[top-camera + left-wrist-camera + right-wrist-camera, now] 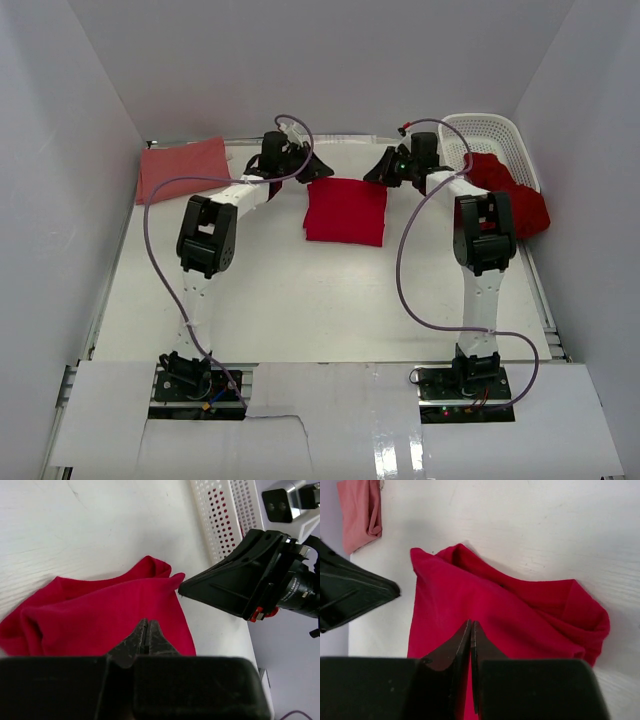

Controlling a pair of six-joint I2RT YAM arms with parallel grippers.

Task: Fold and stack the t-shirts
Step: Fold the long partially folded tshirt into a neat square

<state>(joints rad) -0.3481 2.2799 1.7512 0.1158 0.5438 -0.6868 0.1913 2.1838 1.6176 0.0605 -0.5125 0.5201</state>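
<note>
A folded crimson t-shirt (345,210) lies on the table at centre back; it also shows in the left wrist view (100,610) and the right wrist view (520,610). My left gripper (318,166) (147,622) hovers over its far left corner, jaws pressed together with no cloth seen between them. My right gripper (381,168) (471,623) hovers over its far right corner, jaws also together and empty. A salmon-pink t-shirt (183,168) (360,512) lies folded at the back left. More crimson t-shirts (512,192) spill from the basket at the right.
A white lattice basket (492,135) (225,510) stands at the back right corner against the wall. White walls enclose the table on three sides. Each gripper shows in the other's wrist view, close across the shirt.
</note>
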